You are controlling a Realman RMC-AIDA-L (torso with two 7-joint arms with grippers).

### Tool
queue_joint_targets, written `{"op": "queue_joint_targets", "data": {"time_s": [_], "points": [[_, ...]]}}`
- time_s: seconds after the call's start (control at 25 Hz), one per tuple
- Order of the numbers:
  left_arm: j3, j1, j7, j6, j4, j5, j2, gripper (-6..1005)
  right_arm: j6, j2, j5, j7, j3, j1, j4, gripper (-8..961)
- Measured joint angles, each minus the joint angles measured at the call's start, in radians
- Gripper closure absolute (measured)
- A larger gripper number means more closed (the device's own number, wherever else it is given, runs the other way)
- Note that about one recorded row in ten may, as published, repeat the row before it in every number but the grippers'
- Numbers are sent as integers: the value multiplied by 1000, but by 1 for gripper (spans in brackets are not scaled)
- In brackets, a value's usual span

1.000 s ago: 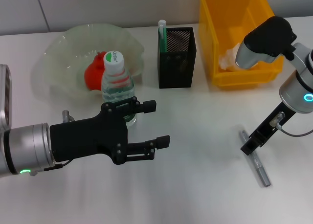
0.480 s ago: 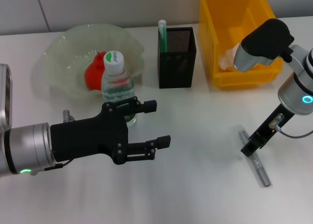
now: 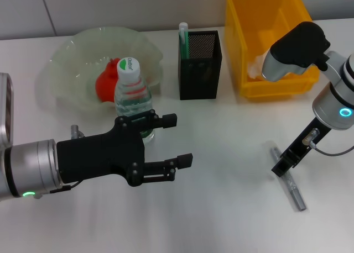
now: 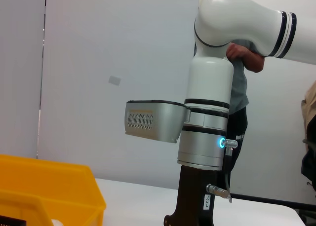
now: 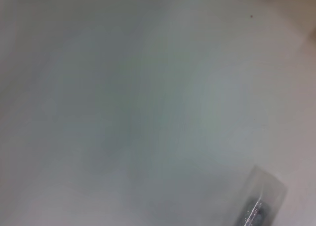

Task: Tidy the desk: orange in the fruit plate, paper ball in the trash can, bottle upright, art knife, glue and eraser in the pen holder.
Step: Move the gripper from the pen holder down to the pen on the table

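The bottle (image 3: 131, 93) stands upright in front of the fruit plate (image 3: 66, 54), which holds the orange (image 3: 106, 83). My left gripper (image 3: 178, 140) is open and empty, just in front and to the right of the bottle. The pen holder (image 3: 201, 58) holds the green glue stick (image 3: 183, 38). The eraser is out of view. The paper ball (image 3: 255, 68) lies in the trash can (image 3: 265, 21). The grey art knife (image 3: 292, 185) lies on the table at the right. My right gripper (image 3: 283, 164) points down onto its far end. The knife's end shows in the right wrist view (image 5: 261, 204).
The white table (image 3: 221, 209) carries the plate, pen holder and trash can in a row along the back. The left wrist view shows my right arm (image 4: 207, 132) and a corner of the trash can (image 4: 49, 191).
My right arm's upper part has shifted slightly to the left; its gripper stays at the knife. The left arm has not moved.
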Motion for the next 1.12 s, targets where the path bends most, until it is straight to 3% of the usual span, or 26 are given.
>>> {"op": "queue_joint_targets", "data": {"time_s": [1.04,1.12], "points": [[0,-3,1,2,0,0,0,187,13,0,-1,5,-1,6,25,649],[0,-5,0,2,0,0,0,187,13,0,-1,5,-2,6,22,719]]}}
